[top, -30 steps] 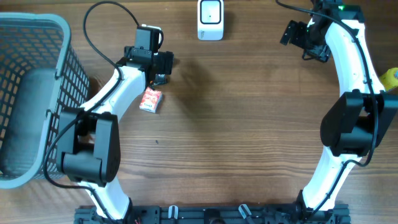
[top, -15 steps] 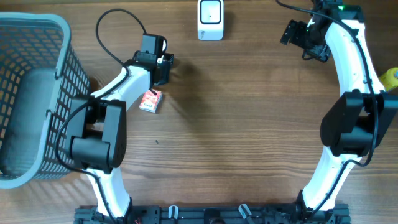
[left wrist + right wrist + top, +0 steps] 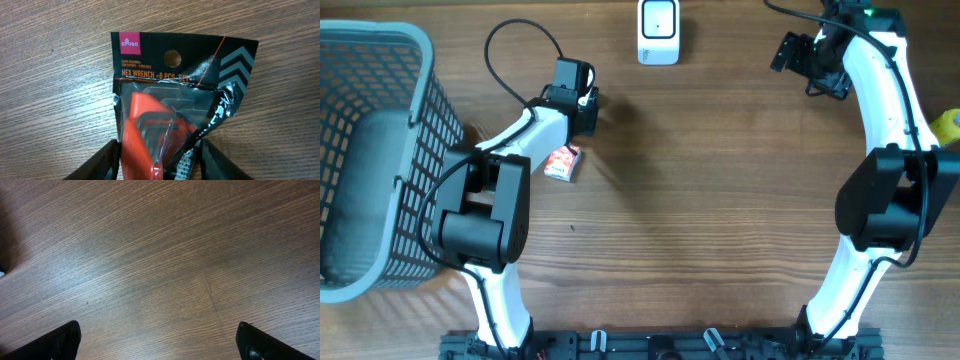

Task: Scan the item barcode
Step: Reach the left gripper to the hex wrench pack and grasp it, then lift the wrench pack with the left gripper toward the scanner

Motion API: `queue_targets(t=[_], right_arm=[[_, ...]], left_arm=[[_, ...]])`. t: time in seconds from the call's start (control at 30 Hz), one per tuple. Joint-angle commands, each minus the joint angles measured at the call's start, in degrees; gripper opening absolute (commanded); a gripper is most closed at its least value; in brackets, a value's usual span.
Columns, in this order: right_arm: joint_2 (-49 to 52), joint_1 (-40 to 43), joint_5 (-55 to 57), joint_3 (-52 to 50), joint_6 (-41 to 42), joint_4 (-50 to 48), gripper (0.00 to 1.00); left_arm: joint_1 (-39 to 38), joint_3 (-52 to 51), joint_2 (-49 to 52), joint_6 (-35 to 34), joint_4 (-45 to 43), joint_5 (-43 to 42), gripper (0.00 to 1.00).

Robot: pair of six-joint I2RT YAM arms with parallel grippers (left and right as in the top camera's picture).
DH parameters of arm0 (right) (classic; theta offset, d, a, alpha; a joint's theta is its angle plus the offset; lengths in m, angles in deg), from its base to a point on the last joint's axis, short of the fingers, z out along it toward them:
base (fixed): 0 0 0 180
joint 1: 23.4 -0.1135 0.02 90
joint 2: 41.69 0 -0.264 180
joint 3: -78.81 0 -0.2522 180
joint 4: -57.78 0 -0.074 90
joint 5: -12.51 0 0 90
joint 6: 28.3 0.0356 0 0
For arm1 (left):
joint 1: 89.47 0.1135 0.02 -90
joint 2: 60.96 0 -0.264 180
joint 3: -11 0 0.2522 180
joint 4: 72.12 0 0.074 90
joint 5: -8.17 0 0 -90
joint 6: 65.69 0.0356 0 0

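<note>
Flanking the hex wrench pack (image 3: 172, 100) on both sides, left jaws stand roughly half open. Dark fingers (image 3: 106, 162) sit right at the pack's lower edges, and the film is crumpled by the right-hand one. Firm pinch or mere contact: cannot tell. Pack's hang-hole end points away from the wrist, wood grain behind it.

Left arm (image 3: 520, 140) reaches from the near edge toward the far middle of the tabletop (image 3: 700, 200), wrist short of the white scanner (image 3: 658, 32). Pack is hidden under the wrist from overhead.

Right jaws are spread wide over bare wood, nothing between them. Right arm (image 3: 890, 120) is stretched to the far right.

Readable on pack: "DAISO" on a pink square, "HEX WRENCH -8 PCS. SET-" in orange. Finer print is too small. Orange holder (image 3: 142, 130) with dark keys shows through the film.
</note>
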Motion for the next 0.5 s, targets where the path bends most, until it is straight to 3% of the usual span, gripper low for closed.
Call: queue_targets(t=[0.0,0.03,0.1,0.13,0.23,0.3,0.4,0.47], right_arm=[[-1.6,-0.4,-0.5,-0.2,0.5,0.1,1.0],[-1.6,-0.4,-0.5,-0.2,0.4,0.1,1.0],[-1.6,-0.4,-0.5,-0.2,0.5,0.1,1.0],[-1.6,-0.4,-0.5,-0.2,0.5,0.1,1.0],[-1.6,-0.4,-0.5,-0.2,0.5,0.2,1.0],[-1.6,-0.4,-0.5,-0.2,0.4,0.5,1.0],[-1.6,-0.4,-0.3,-0.2,0.4,0.5,1.0],[-1.6,-0.4,-0.3,-0.2,0.4,0.5,1.0]], left_arm=[[-0.3,0.7,1.0,-1.0,0.5,-0.3,0.37],[-0.3,0.7,0.5,-1.0,0.7,-0.3,0.34],[-0.3,0.7,-0.6,-1.0,0.6,0.2,0.46],[-0.3,0.7,-1.3,-1.0,0.4,0.6,0.48],[-0.3,0.7,-2.1,-1.0,0.2,1.2,0.45],[-0.3,0.7,-2.1,-1.0,0.1,1.2,0.3],[-0.3,0.7,-2.1,-1.0,-1.4,1.2,0.42],[-0.3,0.7,-2.1,-1.0,-2.0,1.2,0.4]])
